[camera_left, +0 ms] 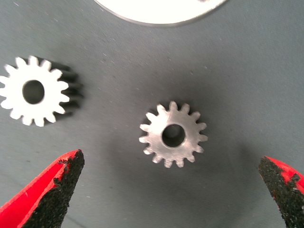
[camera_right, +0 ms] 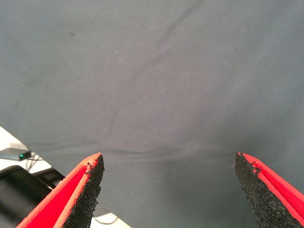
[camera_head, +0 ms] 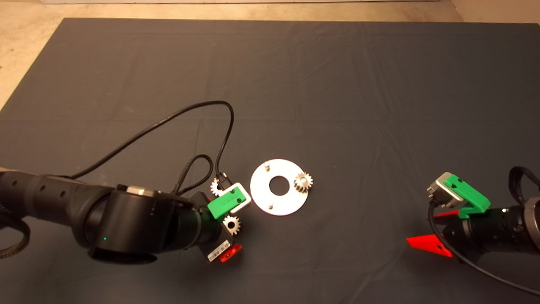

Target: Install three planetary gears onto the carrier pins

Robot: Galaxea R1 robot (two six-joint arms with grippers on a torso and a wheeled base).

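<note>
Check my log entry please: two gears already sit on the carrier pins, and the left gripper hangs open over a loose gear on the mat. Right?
Only one gear sits on a pin of the round plate, as the head view shows. Two lie loose on the mat, and the open left gripper hangs over one loose gear.

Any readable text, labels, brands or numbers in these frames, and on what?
White sticker on the left gripper, near its lower red finger: dark printing like a barcode, too small to read.
Gears, round plate, mat, right gripper: no writing visible.
Nothing in any view can be read.
</note>
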